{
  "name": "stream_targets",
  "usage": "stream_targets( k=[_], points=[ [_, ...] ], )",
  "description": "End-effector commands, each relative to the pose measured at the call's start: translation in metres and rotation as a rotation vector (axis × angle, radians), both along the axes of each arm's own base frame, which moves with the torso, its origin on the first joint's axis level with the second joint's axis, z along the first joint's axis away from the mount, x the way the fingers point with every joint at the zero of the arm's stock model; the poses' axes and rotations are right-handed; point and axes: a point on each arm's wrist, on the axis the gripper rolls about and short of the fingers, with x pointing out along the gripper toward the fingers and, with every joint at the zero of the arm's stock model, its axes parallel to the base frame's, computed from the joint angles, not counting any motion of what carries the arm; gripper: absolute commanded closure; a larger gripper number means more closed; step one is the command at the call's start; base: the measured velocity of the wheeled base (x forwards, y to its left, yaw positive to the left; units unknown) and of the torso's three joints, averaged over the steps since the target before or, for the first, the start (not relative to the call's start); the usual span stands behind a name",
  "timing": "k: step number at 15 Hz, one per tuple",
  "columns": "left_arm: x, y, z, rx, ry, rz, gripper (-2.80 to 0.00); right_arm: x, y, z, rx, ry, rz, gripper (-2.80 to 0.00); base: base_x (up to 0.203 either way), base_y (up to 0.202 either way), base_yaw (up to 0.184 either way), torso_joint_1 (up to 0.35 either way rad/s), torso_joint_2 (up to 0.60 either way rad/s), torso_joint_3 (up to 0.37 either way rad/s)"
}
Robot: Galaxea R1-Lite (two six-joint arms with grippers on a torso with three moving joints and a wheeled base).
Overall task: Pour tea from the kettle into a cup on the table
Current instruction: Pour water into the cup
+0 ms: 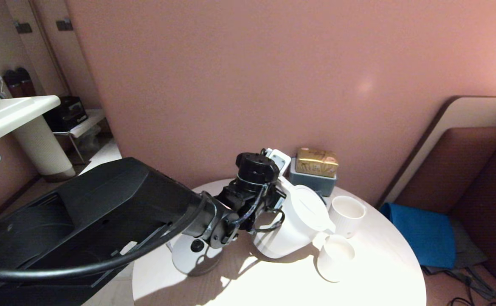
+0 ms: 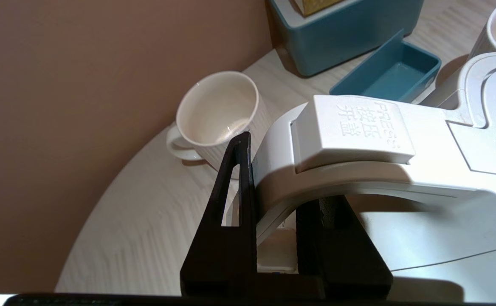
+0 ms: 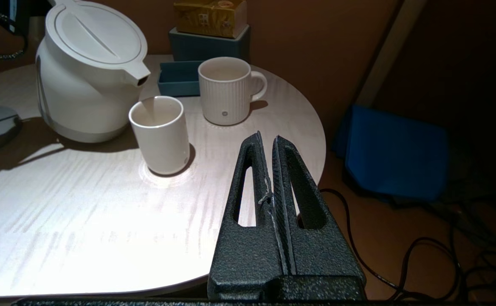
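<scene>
Round white desk (image 1: 371,276), faint wood grain, set against a pink wall (image 1: 273,76). Blue cushion (image 1: 422,231) on the bench seat past the desk's right edge.

Kettle (image 1: 297,225): large, white, flat round lid, grey band at foot. Tilted, spout end low toward the cup, handle end raised; in the right wrist view its foot (image 3: 82,134) looks to rest on the desk. Kettle's round base (image 1: 193,255) lies on the desk just beside it, to the left.

Left arm reaches across from the left. Left end effector (image 2: 280,182) clamped on the kettle's loop handle (image 2: 337,170): one black finger (image 2: 237,187) on the outer side, the other under the arch. Narrow opening, filled by the handle.

Right end effector (image 3: 267,142) hangs off the desk's near right edge, fingers pressed together, holding nothing.

Teal box (image 1: 314,180) at the back of the desk against the wall, gold packet (image 1: 317,161) on top. Small teal tray (image 3: 180,77) in front of it.

Mug (image 3: 226,91): white, ribbed, loop handle, near the spout on its far side.

Cup (image 3: 161,134): smallest, white, loop handle, upright on the desk directly under the spout (image 3: 139,78), just beside the kettle's body, not touching. Cannot tell whether any liquid lies inside; no stream visible at the spout.

Third white handled cup (image 2: 218,112) stands near the desk's rear edge, behind the kettle handle.
</scene>
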Motion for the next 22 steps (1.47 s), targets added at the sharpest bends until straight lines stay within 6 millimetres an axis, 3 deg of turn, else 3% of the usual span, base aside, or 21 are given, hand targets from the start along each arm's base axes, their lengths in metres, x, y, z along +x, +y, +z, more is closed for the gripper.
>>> stream_targets(
  k=[1,13,22],
  points=[
    [-0.002,0.000,0.006,-0.006,-0.014,-0.003,0.00,0.000,0.000,0.000,0.000,0.001,0.000,0.00,0.000,0.000,0.000,0.000,0.00,0.000],
    [-0.010,-0.013,0.026,0.085,-0.127,-0.063,0.00,0.000,0.000,0.000,0.000,0.001,0.000,0.00,0.000,0.000,0.000,0.000,0.00,0.000],
    [-0.013,-0.016,0.027,0.171,-0.176,-0.091,0.00,0.000,0.000,0.000,0.000,0.001,0.000,0.00,0.000,0.000,0.000,0.000,0.00,0.000]
  ],
)
